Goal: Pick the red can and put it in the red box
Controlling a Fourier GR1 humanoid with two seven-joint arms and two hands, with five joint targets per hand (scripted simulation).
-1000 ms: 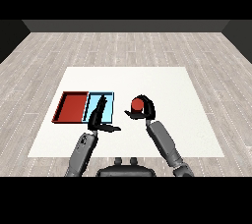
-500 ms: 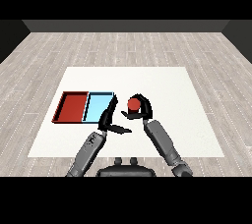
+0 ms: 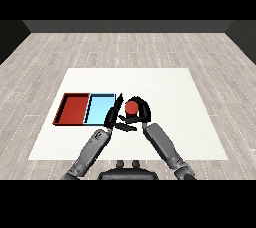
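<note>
My right hand [image 3: 140, 110] curls round the upright red can [image 3: 131, 108], just right of the light blue tray [image 3: 100, 108]; left hand [image 3: 114, 116] fingers straight beside it; red tray [image 3: 74, 109] lies farther left.

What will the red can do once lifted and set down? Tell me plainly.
The red can looks like a rigid cylinder, so it should probably keep its shape where the right hand curls round it. Its round side suggests it could roll if laid down in the red tray. Standing upright, it may tip if nudged.
</note>
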